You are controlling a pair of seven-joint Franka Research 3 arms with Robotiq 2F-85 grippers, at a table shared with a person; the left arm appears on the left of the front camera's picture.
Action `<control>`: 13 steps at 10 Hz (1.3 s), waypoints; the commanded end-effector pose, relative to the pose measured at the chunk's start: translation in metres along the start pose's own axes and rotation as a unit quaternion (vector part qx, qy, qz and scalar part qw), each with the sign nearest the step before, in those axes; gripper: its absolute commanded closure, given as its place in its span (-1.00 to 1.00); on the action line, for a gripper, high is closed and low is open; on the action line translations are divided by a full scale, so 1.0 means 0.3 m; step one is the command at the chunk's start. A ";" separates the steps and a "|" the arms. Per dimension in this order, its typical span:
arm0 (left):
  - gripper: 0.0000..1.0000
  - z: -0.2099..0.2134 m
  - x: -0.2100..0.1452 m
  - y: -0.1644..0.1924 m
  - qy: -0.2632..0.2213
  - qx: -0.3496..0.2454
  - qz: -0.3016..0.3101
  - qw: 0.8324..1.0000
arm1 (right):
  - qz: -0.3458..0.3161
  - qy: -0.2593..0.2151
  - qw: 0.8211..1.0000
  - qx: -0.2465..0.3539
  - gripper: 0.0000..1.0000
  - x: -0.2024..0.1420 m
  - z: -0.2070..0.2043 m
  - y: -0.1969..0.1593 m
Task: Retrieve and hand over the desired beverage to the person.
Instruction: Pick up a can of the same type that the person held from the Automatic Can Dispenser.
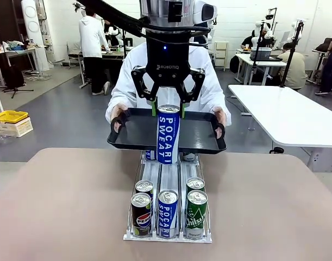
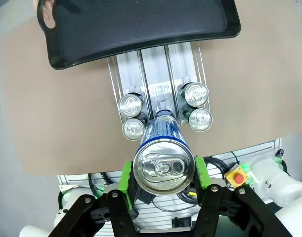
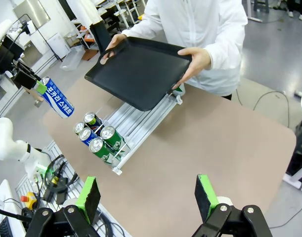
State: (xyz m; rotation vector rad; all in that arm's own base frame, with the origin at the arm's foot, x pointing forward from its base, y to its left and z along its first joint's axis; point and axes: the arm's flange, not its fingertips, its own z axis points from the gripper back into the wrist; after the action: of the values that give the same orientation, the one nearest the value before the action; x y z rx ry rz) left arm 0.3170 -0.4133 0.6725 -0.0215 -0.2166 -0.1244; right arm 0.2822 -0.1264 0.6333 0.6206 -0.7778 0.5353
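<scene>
Right up close, the left claw (image 2: 163,174) has its green pads (image 2: 126,175) pinched on either side of the tall blue-and-white Pocari Sweat can (image 1: 168,136), gripping just under the rim, and the can hangs upright in the air, clear of everything! Straight below the claw runs the silver three-lane rack (image 1: 155,174), and at its near end sit a Pepsi can (image 1: 141,213), a second blue Pocari can (image 1: 167,212) and a green can (image 1: 196,213), with two more cans (image 1: 144,187) tucked right behind the outer ones. Beyond the claw, over the rack's far end, there's a black tray (image 1: 201,133), bare, gripped at both ends by the person's hands (image 1: 118,120). The person (image 1: 209,81), in a white jacket, stands at the far edge of the tan table (image 1: 57,206). Off to the side, the right claw (image 3: 147,196) hovers above the table, jaws spread wide, holding nothing.
</scene>
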 end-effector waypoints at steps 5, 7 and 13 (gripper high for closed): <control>1.00 0.010 -0.016 0.013 -0.004 -0.004 0.004 1.000 | 0.004 -0.010 1.000 0.013 -1.00 0.012 -0.001 -0.003; 1.00 0.010 -0.016 0.013 -0.004 -0.004 0.004 1.000 | 0.004 -0.010 1.000 0.013 -1.00 0.012 -0.001 -0.003; 1.00 0.010 -0.016 0.013 -0.004 -0.004 0.004 1.000 | 0.004 -0.010 1.000 0.013 -1.00 0.012 -0.001 -0.003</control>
State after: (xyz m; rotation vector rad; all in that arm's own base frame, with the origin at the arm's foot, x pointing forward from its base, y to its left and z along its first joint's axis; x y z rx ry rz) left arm 0.3170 -0.4133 0.6725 -0.0215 -0.2166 -0.1244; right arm 0.2822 -0.1264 0.6333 0.6205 -0.7780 0.5357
